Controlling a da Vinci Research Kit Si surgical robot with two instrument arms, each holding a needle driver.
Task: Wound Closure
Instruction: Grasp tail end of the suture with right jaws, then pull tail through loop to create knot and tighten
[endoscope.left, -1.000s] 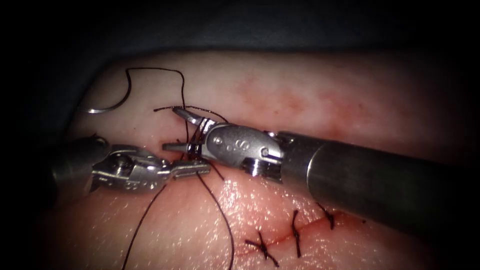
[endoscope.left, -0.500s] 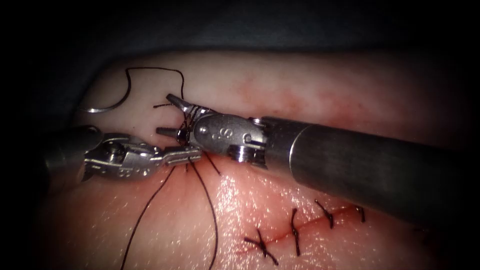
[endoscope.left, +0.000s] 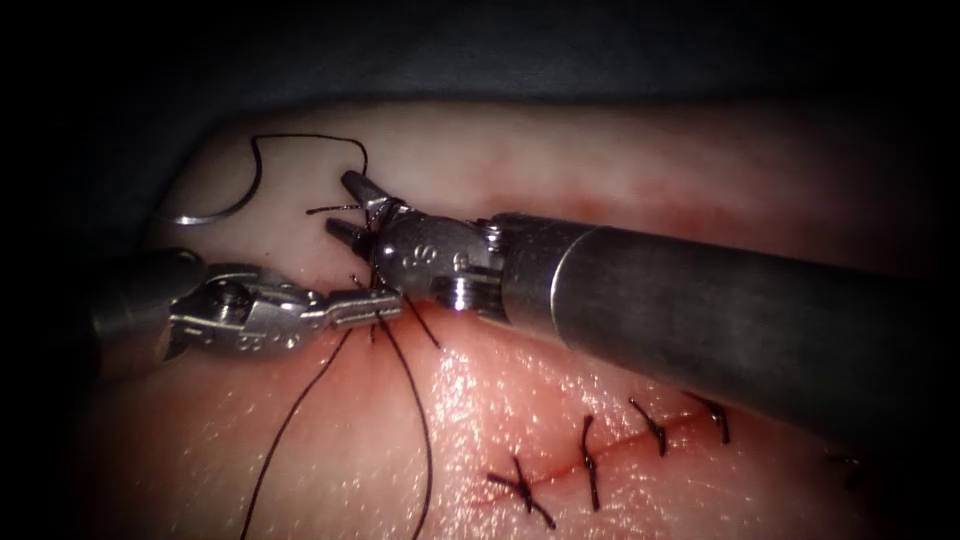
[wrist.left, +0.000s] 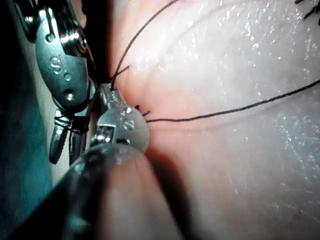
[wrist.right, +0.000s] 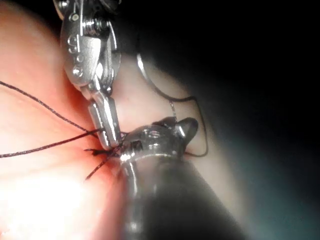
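My left tool (endoscope.left: 368, 304) is shut on the dark thread (endoscope.left: 425, 430) just above the cut's left end; two strands hang down from it. The same jaws (wrist.right: 109, 127) pinch the thread beside the knot. The right tool (endoscope.left: 340, 205) comes in from the right with thread wrapped around its neck; its jaws stand apart around a short free thread end (endoscope.left: 325, 209). The curved needle (endoscope.left: 205, 215) lies loose on the tissue (endoscope.left: 600, 180), up and left of the cut, held by neither tool, and it is not in the tissue. It trails a thread loop (endoscope.left: 300, 137).
Several finished stitches (endoscope.left: 590, 465) cross the cut (endoscope.left: 560, 472) at lower right, with red fluid along it. The right tool's thick shaft (endoscope.left: 720, 320) spans the tissue above them. Dark cloth (endoscope.left: 480, 50) lies beyond the tissue's far edge.
The right tool has slid up and left with the thread wraps on it, and its jaws have narrowed around the short thread end. The left tool has shifted slightly up and left, still gripping the thread.
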